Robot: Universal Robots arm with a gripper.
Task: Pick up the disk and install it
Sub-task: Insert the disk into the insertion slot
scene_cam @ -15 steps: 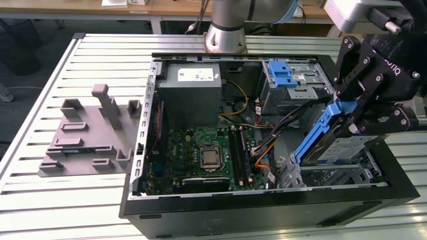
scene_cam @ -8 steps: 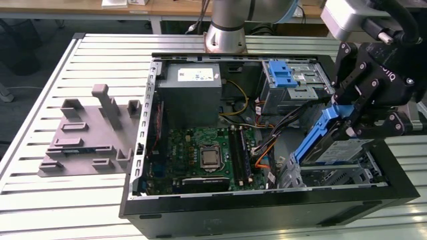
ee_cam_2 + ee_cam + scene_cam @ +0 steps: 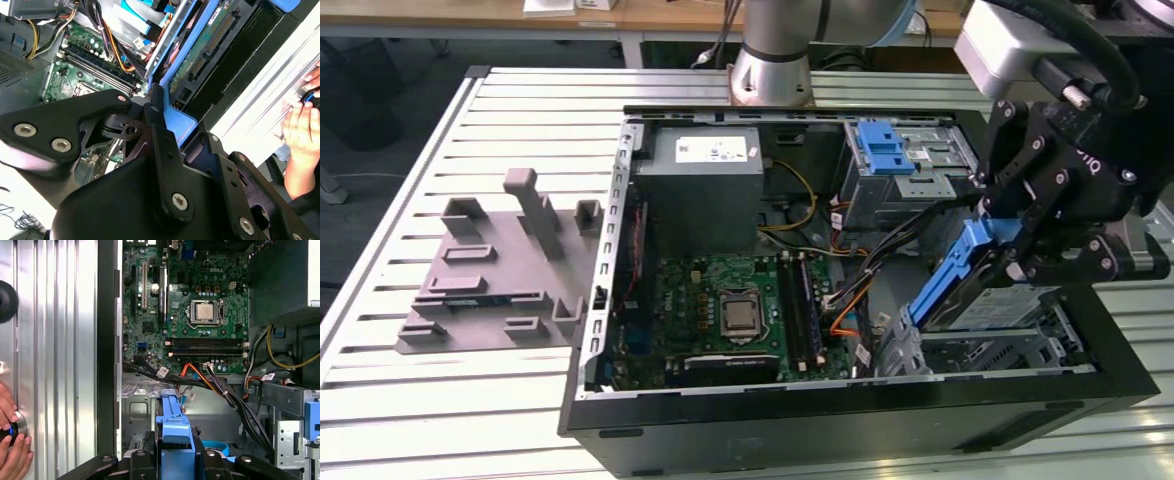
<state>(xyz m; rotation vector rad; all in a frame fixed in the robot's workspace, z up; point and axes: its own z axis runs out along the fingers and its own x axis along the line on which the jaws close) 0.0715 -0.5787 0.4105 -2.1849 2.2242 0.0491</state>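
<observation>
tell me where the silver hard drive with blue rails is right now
At the exterior view's right, the silver hard drive with blue rails sits tilted in the black claw, over the metal drive bay in the open black computer case.

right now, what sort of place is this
Probably a robotics lab bench for computer assembly: an open computer case lies on a slatted metal table, the robot arm's base stands on that table, and the end effector holds the disk.
</observation>
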